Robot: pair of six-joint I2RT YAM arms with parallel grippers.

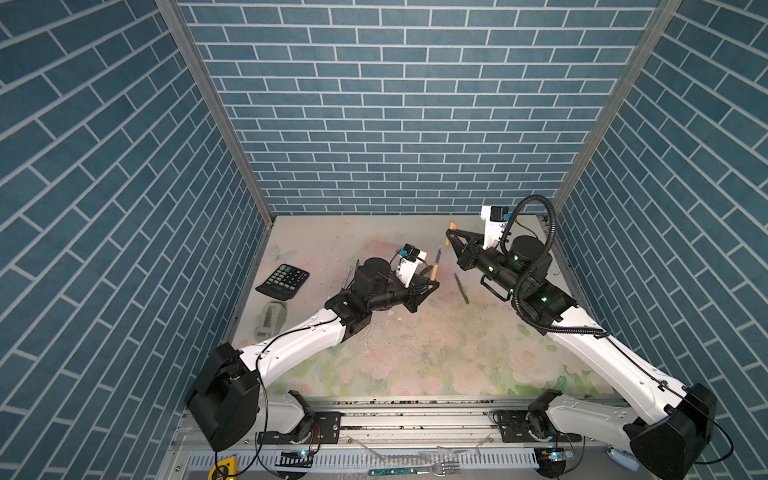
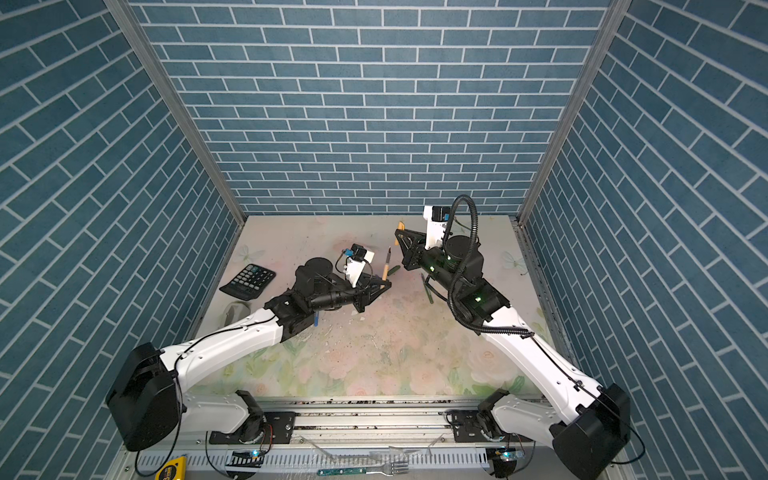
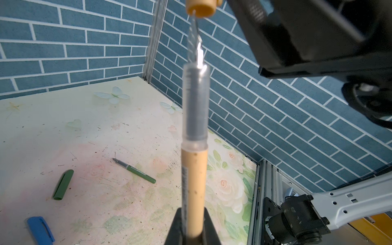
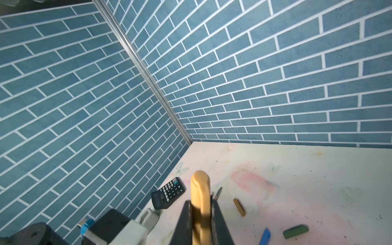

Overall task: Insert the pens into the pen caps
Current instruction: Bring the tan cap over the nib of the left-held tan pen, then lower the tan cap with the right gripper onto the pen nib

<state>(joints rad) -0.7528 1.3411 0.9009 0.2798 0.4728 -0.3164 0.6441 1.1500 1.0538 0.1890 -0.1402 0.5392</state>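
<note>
floral table (image 1: 415,353), calculator (image 1: 283,280) over on left side. left gripper (image 1: 431,285) clamped on gold pen (image 1: 435,266), held up off table, nib aimed at cap. right gripper (image 1: 450,237) pinching gold cap (image 1: 452,226), open mouth facing nib, close, can't tell if touching tbh. green pen (image 1: 462,289) lying flat between arms. green cap (image 3: 63,184), blue cap (image 3: 40,230) loose on table.

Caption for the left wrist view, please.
Left gripper holds a tan pen, tip aimed at the gold cap; green pen, green cap and blue cap lie on the floral table.
</note>
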